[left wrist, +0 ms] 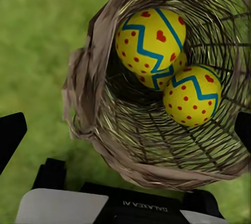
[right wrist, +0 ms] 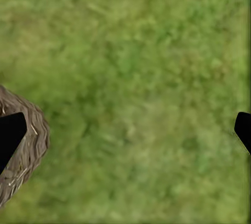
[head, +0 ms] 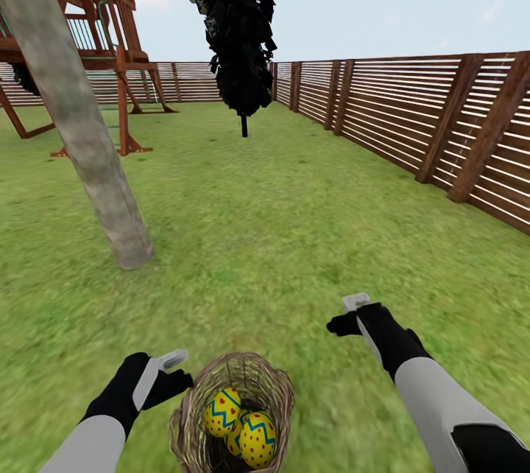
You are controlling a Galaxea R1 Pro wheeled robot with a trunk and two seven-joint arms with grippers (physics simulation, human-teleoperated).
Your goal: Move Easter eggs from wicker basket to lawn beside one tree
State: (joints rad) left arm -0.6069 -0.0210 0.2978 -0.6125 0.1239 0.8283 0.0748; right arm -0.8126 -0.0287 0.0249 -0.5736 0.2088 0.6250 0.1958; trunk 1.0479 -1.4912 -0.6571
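The wicker basket (head: 188,423) stands on the lawn (head: 280,237) just in front of me, between my arms. Inside it lie the three Easter eggs, yellow with red dots and blue zigzags: one (left wrist: 149,38) with a red heart mark, one (left wrist: 191,96) beside it, and a third (left wrist: 159,77) mostly hidden beneath them. My left gripper (head: 175,373) hovers open by the basket's left rim (left wrist: 94,77), looking down into it. My right gripper (head: 347,313) is open over bare grass to the right of the basket (right wrist: 29,145). The tree (head: 81,127) leans at the left, a short way beyond the basket.
A thin-stemmed tree with black foliage (head: 235,23) stands further back in the middle. A red-brown playset (head: 103,38) is at the far left. A slatted wooden fence (head: 412,119) runs along the right and the back. Open grass lies between the basket and the trunk.
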